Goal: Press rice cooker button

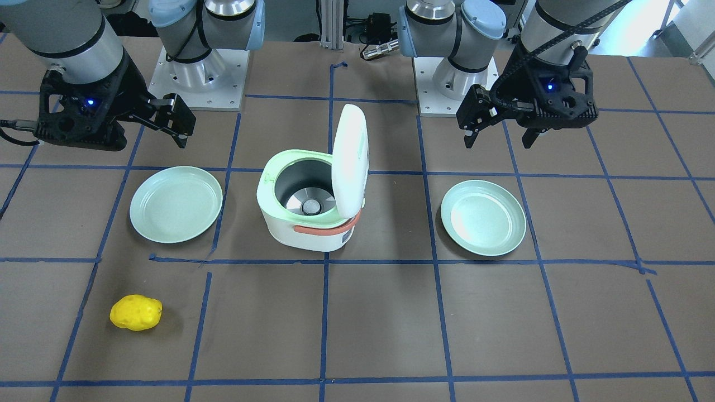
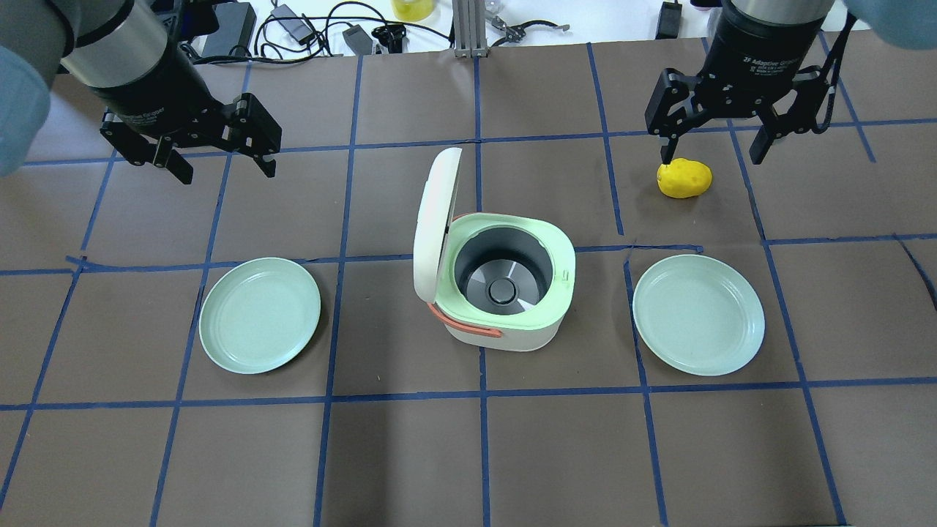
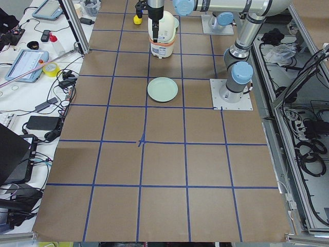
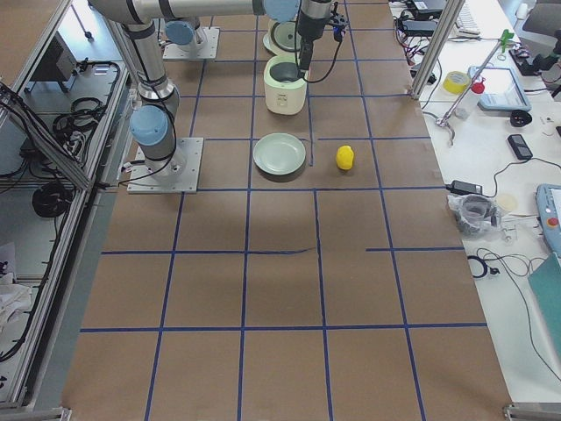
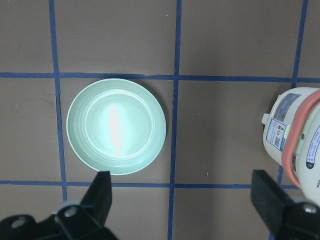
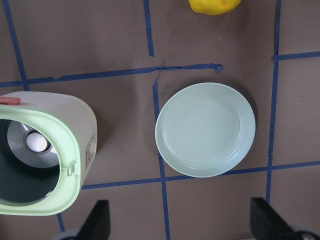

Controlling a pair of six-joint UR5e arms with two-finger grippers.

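Hovering spread and empty, right gripper (image 2: 710,155) has the rice cooker (image 2: 512,333), table centre, at its 8 o'clock overhead; left gripper (image 2: 225,173), also spread, is farther, behind the raised lid (image 2: 437,223).

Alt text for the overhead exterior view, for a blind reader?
A rice cooker, lid raised, stands mid-table between a left plate and a right plate, both empty. The left gripper and right gripper hang open beyond it, with a yellow potato near the right one.
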